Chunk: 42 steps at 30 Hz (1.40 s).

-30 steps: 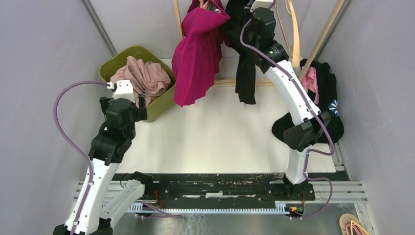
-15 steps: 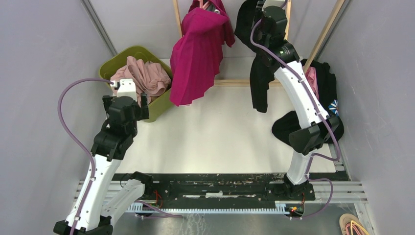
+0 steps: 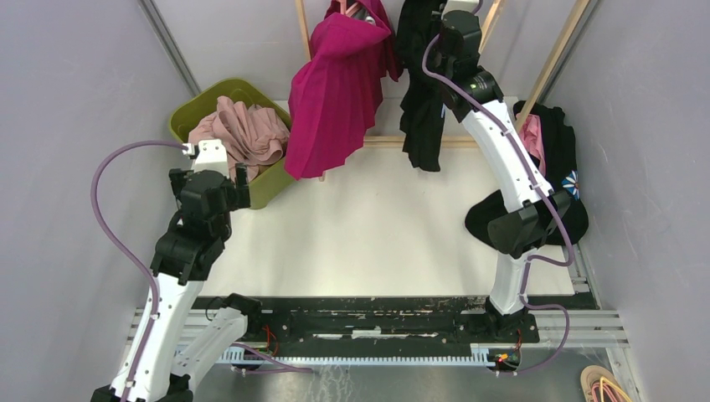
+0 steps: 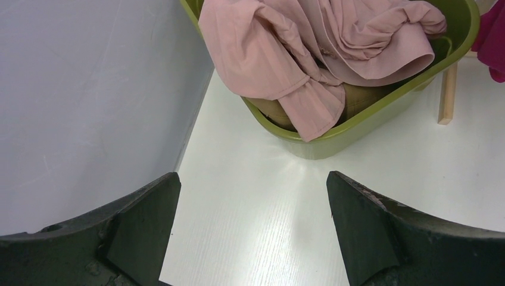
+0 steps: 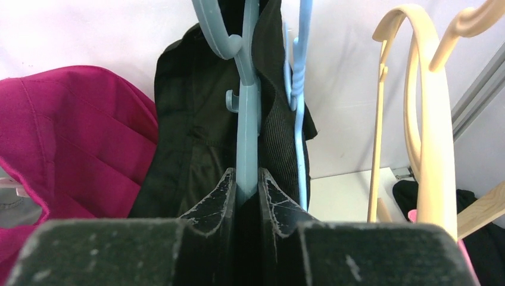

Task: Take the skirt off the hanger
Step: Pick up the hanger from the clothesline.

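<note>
Black skirt (image 3: 421, 126) hangs at the back, just right of a magenta garment (image 3: 339, 92), draped on a blue hanger (image 5: 247, 119). My right gripper (image 5: 247, 179) is pinched on that hanger's stem, fingers nearly together w/ only the plastic between. The hook top is cut off in the wrist view. The top view hides the hanger behind my wrist but shows the skirt's full drop. My left gripper (image 4: 253, 185) is spread wide, holding nothing, over the table near the green bin (image 4: 381, 110) of pink cloth (image 4: 333, 42).

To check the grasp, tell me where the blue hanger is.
Right wrist view, centre: the blue hanger sits pinched in the right gripper, carrying the black garment, between the magenta garment and the beige hangers.
</note>
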### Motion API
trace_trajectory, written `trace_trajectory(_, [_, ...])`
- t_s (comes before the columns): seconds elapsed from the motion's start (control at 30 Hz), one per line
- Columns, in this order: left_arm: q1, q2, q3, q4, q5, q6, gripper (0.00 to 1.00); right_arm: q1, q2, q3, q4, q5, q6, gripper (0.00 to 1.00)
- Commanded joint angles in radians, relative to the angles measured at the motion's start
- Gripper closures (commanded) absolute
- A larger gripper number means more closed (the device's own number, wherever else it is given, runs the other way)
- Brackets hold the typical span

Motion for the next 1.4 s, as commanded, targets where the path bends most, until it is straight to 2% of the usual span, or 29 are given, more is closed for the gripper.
trace_trajectory(0.0, [-0.003, -0.017, 0.042, -0.02, -0.035, -0.006, 0.01, -0.016, -0.002, -0.003, -0.007, 0.005, 0.009, 0.99])
trace_trajectory(0.23, [-0.003, -0.037, 0.032, -0.028, -0.036, -0.022, 0.01, -0.015, -0.037, 0.027, -0.022, -0.081, -0.022, 0.99])
trace_trajectory(0.63, [-0.003, -0.037, -0.002, 0.025, -0.022, -0.016, 0.01, 0.011, -0.117, 0.053, 0.091, -0.148, -0.118, 0.99])
trace_trajectory(1.07, [-0.003, -0.021, -0.031, 0.042, -0.015, -0.018, 0.01, 0.017, -0.017, 0.174, 0.195, -0.115, -0.185, 0.99])
trace_trajectory(1.2, [-0.003, -0.017, -0.037, 0.049, -0.017, -0.018, 0.01, 0.027, -0.026, 0.139, 0.222, -0.128, -0.198, 0.99])
trace_trajectory(1.37, [-0.003, -0.003, -0.046, 0.067, -0.009, -0.007, 0.01, 0.046, -0.05, 0.044, 0.356, -0.132, -0.281, 0.99])
